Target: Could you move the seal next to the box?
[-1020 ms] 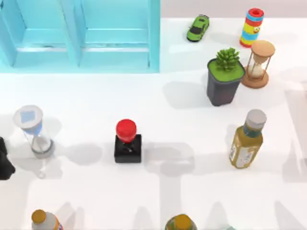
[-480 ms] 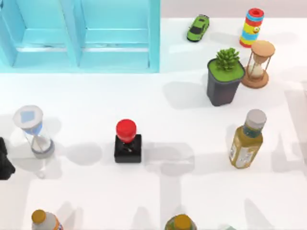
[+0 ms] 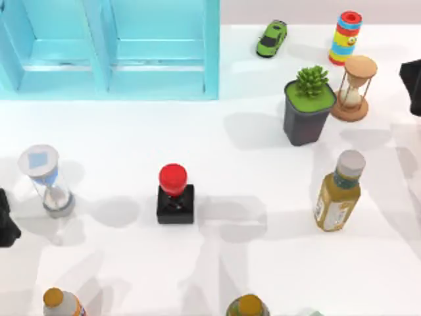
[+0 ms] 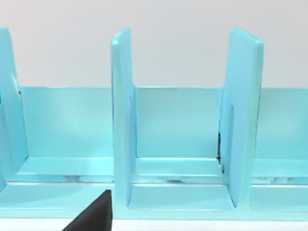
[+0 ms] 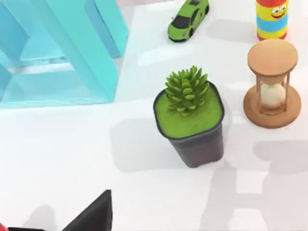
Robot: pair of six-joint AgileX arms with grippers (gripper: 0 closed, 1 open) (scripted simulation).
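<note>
The seal (image 3: 175, 195), a black square block with a round red knob, stands upright left of the table's middle. The box (image 3: 112, 49), a light blue open shelf-like box, fills the back left; the left wrist view looks into the box (image 4: 178, 130) and its compartments. My left gripper (image 3: 5, 227) sits at the table's left edge, well to the left of the seal. My right gripper (image 3: 413, 85) pokes in at the right edge beside the wooden hourglass, far from the seal. Nothing touches the seal.
A potted plant (image 3: 308, 112), wooden hourglass (image 3: 355, 87), striped cylinder (image 3: 346, 37) and green toy car (image 3: 272, 37) crowd the back right. A yellow bottle (image 3: 339, 192) stands right of centre. A blue hourglass (image 3: 46, 180) stands left of the seal. Two bottle tops (image 3: 60, 304) (image 3: 248, 307) line the front edge.
My right arm has come into the top view at the right edge near the wooden hourglass, and shadows on the table have shifted. The seal and my left arm have not moved.
</note>
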